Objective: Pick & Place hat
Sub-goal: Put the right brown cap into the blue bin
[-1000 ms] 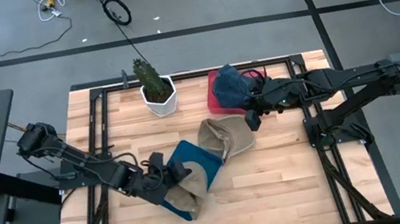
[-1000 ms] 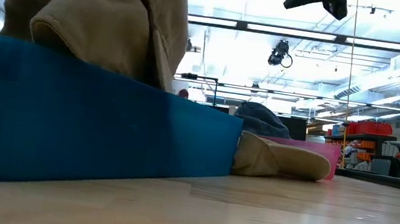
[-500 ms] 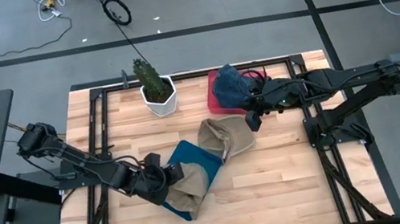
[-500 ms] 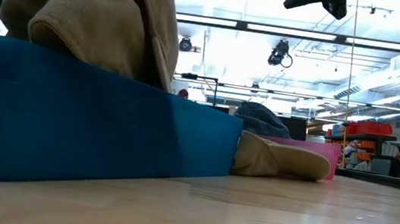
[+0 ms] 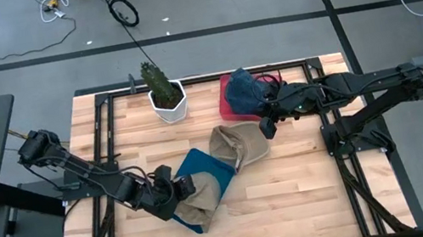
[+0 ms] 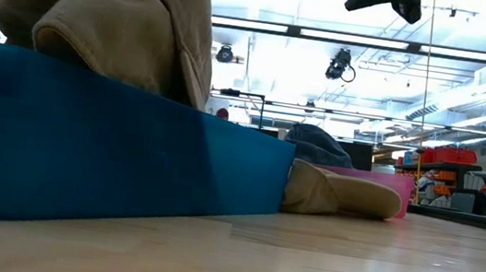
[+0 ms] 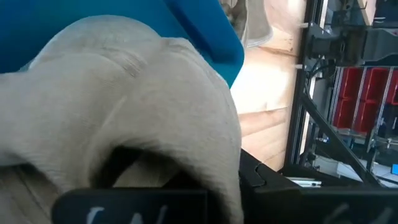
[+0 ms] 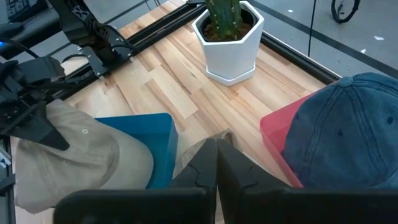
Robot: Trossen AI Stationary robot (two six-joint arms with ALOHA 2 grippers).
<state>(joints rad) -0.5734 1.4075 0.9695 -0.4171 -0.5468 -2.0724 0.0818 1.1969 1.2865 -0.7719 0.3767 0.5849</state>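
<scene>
A tan hat (image 5: 195, 197) lies bunched on the near end of a blue bin (image 5: 212, 170); in the low view it (image 6: 118, 18) stands above the bin's wall (image 6: 129, 159). My left gripper (image 5: 168, 193) is at the hat's left side, shut on it. A second tan hat (image 5: 237, 144) lies on the table between the blue bin and a pink bin (image 5: 229, 107). A blue denim hat (image 5: 245, 89) rests on the pink bin. My right gripper (image 5: 267, 129) is shut and empty, well above the second tan hat's right side (image 6: 338, 192). My left gripper holds the tan hat at its left edge (image 8: 59, 134), coming down at a slant from the table's left. The hat's cloth (image 7: 137, 93) drapes over the fingers and hides the place of contact. The rest of the hat lies on the blue bin.
A cactus in a white pot (image 5: 164, 92) stands at the far side, left of the pink bin. Black frame rails run along the table's left and right edges. Bare wood lies at the near right of the table.
My left gripper has drawn back a little toward the table's left edge, and the tan hat on the blue bin has shifted slightly left with it. My right arm has kept still.
</scene>
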